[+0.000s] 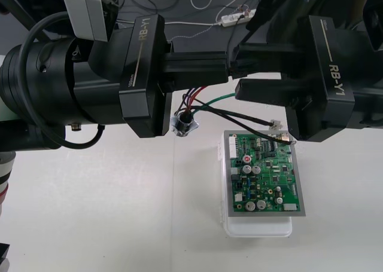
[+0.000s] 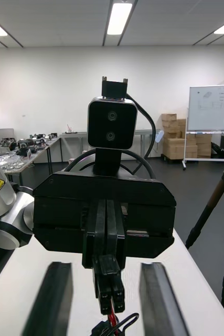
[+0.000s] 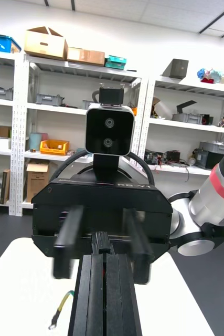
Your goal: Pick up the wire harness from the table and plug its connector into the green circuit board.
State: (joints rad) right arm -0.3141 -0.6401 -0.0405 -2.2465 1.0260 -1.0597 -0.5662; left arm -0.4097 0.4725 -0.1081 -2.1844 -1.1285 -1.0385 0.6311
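Upper centre of the front view: the left gripper (image 1: pixel 226 66) is clamped on the small black plug (image 2: pixel 109 286) of the thin red, black and green wire harness (image 1: pixel 206 104), above the plain light table (image 1: pixel 90 212). The right gripper (image 1: pixel 238 72) faces it, black fingers (image 2: pixel 53 299) apart either side of the plug. The round flanged metal socket (image 1: pixel 184 124) dangles below, left of the green circuit board (image 1: pixel 264 176) on its white base (image 1: pixel 257 229). One wire end (image 1: pixel 275 125) possibly touches the board's top right corner.

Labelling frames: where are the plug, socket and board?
plug (image 2: pixel 110 289), right wrist view, on its black body.
socket (image 1: pixel 183 125), front view, on its metal flange.
board (image 1: pixel 266 176), front view, on its green face.
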